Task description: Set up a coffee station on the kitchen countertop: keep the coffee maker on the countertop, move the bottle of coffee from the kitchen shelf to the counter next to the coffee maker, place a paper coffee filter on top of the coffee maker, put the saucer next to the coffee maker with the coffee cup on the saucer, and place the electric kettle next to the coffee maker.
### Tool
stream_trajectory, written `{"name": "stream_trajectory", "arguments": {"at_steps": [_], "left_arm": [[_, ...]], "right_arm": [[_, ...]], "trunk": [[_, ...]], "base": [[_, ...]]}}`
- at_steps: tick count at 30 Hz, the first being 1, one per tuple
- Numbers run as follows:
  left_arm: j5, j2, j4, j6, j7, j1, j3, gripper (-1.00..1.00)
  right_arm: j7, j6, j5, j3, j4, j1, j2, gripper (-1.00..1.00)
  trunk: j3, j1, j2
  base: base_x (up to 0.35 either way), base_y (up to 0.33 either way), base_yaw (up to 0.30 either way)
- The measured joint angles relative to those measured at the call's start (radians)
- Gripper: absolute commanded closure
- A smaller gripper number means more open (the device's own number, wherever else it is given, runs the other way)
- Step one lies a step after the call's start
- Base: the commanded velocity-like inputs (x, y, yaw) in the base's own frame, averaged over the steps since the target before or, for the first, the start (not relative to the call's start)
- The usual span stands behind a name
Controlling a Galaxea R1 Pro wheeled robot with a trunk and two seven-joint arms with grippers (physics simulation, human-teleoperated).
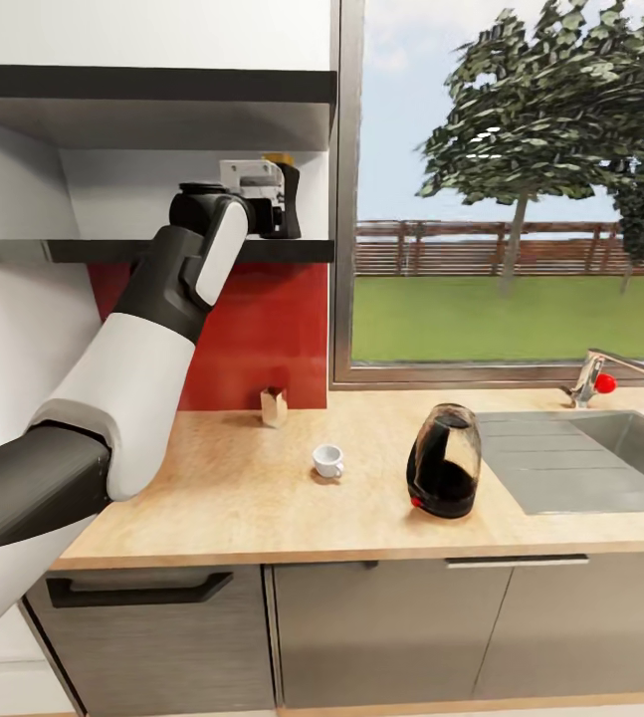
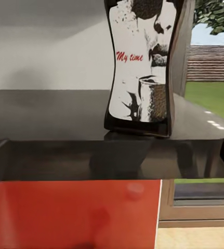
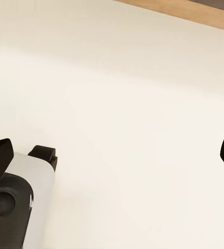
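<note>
Countertop of light wood grain (image 1: 242, 518) carries the dark glass kettle (image 1: 444, 475) and small white cup (image 1: 327, 460); on the thin dark wall shelf (image 1: 63, 251) stands the brown, white-labelled coffee jar (image 2: 142, 67). The left gripper (image 1: 262, 199) is raised to it; jaw state cannot be told. Fetching is judged in hand; closing and lifting are required next
</note>
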Motion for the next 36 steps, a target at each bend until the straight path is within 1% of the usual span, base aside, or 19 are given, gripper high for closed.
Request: {"name": "stream_trajectory", "arguments": {"at_steps": [5, 10, 20, 23, 25, 27, 30, 36], "left_arm": [[0.001, 0.0, -0.014, 0.0, 0.0, 0.0, -0.001, -1.0], [0.001, 0.0, -0.028, -0.001, 0.0, 0.0, -0.002, -1.0], [-0.002, 0.0, -0.022, 0.002, 0.0, -0.005, -0.001, -1.0], [-0.003, 0.0, 0.017, 0.004, 0.0, -0.053, 0.0, -1.0], [-0.003, 0.0, 0.043, 0.004, 0.0, -0.076, 0.0, -1.0], [-0.003, 0.0, 0.089, 0.004, 0.0, -0.114, 0.0, -1.0], [-0.002, 0.0, 0.115, 0.002, 0.0, -0.133, 0.001, -1.0], [0.0, 0.0, 0.131, 0.0, -0.001, -0.144, 0.002, -1.0]], "right_arm": [[0.0, 0.001, 0.0, -0.001, 0.001, 0.011, -0.003, -1.0], [0.0, 0.0, 0.0, -0.001, 0.001, 0.018, -0.003, -1.0], [0.0, -0.001, 0.0, -0.001, 0.001, 0.02, -0.003, -1.0], [0.0, -0.001, 0.0, -0.001, 0.001, 0.02, -0.003, -1.0], [0.0, -0.001, 0.0, -0.001, 0.001, 0.02, -0.003, -1.0], [0.0, -0.001, 0.0, -0.001, 0.001, 0.02, -0.003, -1.0], [0.0, -0.001, 0.0, -0.001, 0.001, 0.02, -0.003, -1.0], [0.0, -0.001, 0.0, -0.001, 0.001, 0.02, -0.003, -1.0]], "trunk": [[0.0, 0.0, 0.0], [0.0, 0.0, 0.0], [0.0, 0.0, 0.0], [0.0, 0.0, 0.0], [0.0, 0.0, 0.0], [0.0, 0.0, 0.0], [0.0, 0.0, 0.0], [0.0, 0.0, 0.0]], "base": [[0.058, 0.0, 0.0], [0.168, 0.0, 0.0], [0.039, 0.0, 0.0], [0.002, 0.0, 0.0], [0.001, 0.0, 0.0], [0.0, 0.0, 0.0], [0.0, 0.0, 0.0], [0.016, 0.0, 0.0]]}}
